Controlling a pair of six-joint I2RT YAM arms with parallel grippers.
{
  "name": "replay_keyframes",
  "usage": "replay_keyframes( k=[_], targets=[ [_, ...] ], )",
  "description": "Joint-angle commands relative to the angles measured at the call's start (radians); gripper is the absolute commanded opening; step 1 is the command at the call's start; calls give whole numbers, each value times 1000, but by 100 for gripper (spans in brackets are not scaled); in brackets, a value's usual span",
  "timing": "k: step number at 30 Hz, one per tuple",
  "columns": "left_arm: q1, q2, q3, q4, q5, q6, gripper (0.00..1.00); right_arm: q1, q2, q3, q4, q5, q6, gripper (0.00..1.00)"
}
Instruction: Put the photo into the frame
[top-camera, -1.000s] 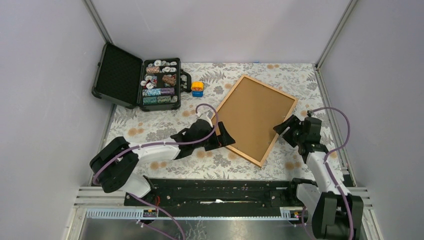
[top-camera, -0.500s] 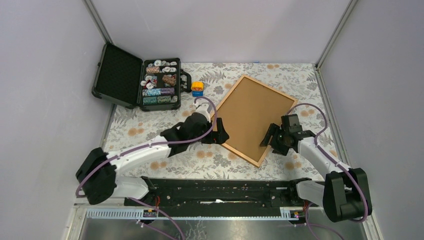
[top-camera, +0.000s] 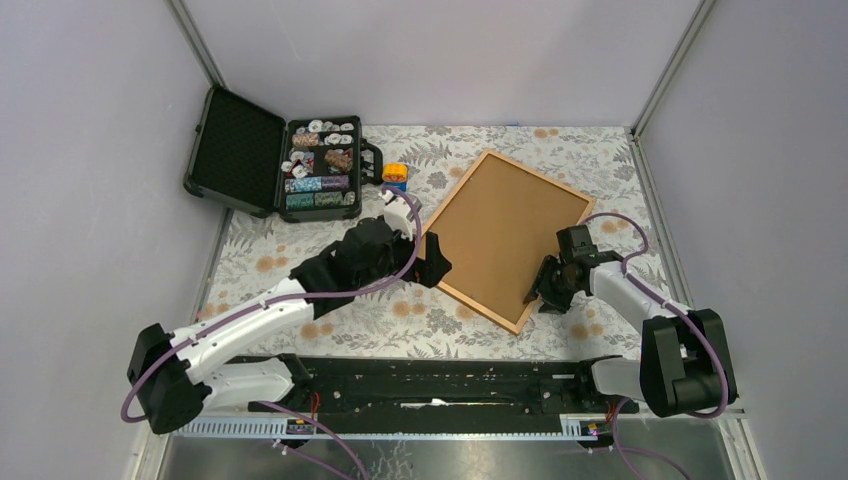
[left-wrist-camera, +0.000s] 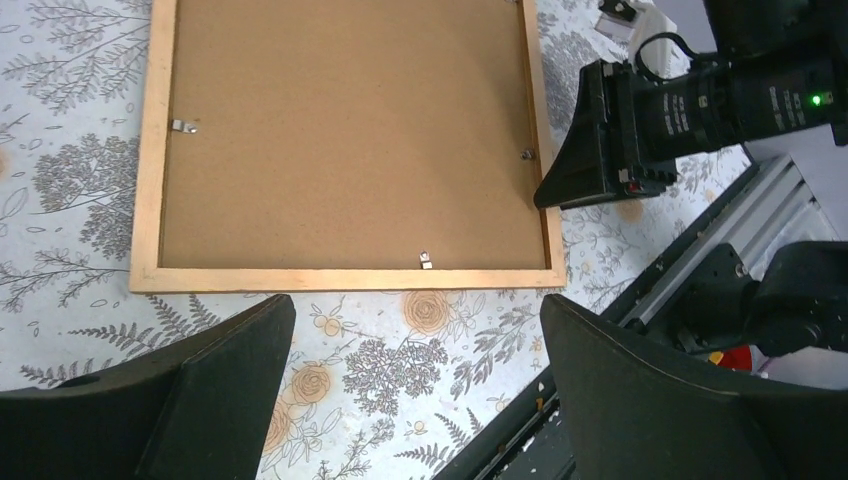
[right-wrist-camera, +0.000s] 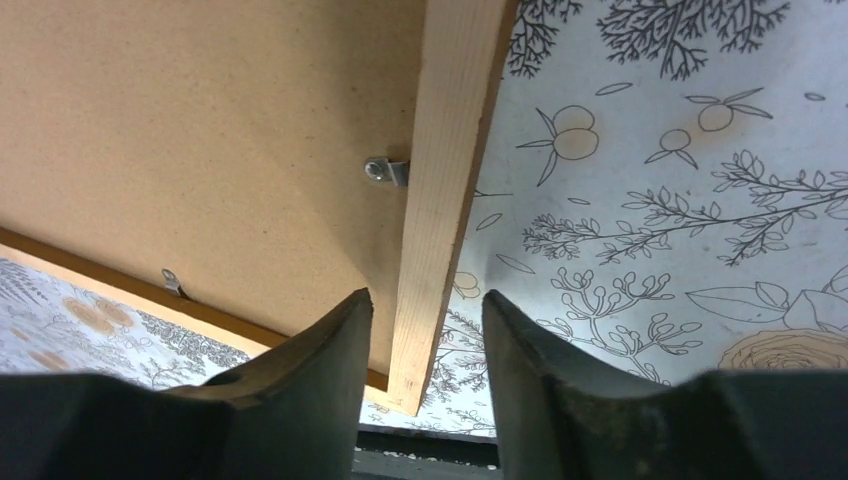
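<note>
Lying face down on flowered table (top-camera: 300, 250): thin rectangular light-brown wooden frame (top-camera: 540, 174), plain brown backing board (top-camera: 505, 235) inside, small metal clips (right-wrist-camera: 385, 171). Left fingers (left-wrist-camera: 640, 400) spread wide; right fingers (right-wrist-camera: 310, 370) parted astride its moulding.

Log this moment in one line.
frame: face down | left gripper: open, near frame | right gripper: open, astride frame edge | photo: unseen

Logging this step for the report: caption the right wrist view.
Right gripper open astride one wooden edge of the frame, near a metal clip on the backing board, over floral tablecloth.
</note>
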Motion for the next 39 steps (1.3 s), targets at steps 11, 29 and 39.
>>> replay_keyframes(
  k=[11, 29, 39],
  targets=[
    [-126, 107, 15, 209, 49, 56, 99, 5, 23, 5, -83, 95, 128, 0],
    [-119, 256, -10, 271, 15, -321, 96, 6, -335, -128, 60, 18, 381, 0],
    [-310, 397, 82, 289, -258, 484, 99, 4, -378, -25, -40, 38, 337, 0]
  ],
)
